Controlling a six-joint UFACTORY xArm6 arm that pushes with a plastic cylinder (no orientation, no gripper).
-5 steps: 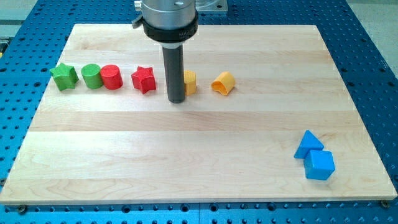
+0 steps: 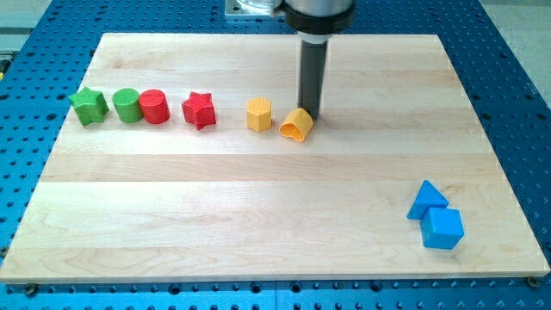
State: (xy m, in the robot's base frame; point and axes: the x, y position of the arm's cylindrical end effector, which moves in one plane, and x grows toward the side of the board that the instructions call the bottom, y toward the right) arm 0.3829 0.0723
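Blue metal with rows of little holes (image 2: 508,77) lies under a pale wooden board (image 2: 258,224), and the blocks sit on that board.

Closest to the view's bottom, over on the view's right, a blue cube (image 2: 442,228) and a blue triangle block (image 2: 426,201) sit touching each other. They are well apart from everything else.

Farther up, a row of blocks runs across the board. From the view's left come a green star (image 2: 89,106), a green round block (image 2: 126,105) and a red round block (image 2: 154,107). The two round ones touch. Next is a red star (image 2: 199,109), then a yellow block with flat sides (image 2: 258,114). Last is a yellow-orange block (image 2: 296,125), lying tipped over just beside the yellow one, a bit lower than the rest of the row.

My tip (image 2: 309,114) is at the upper right edge of the yellow-orange block. It is touching it or almost touching; I cannot tell which. The rod (image 2: 312,76) is dark and stands straight up. It has no hold on any block. The yellow block is near, on the view's left of my tip.

At the view's top, the rod goes into a big round grey part (image 2: 317,12).
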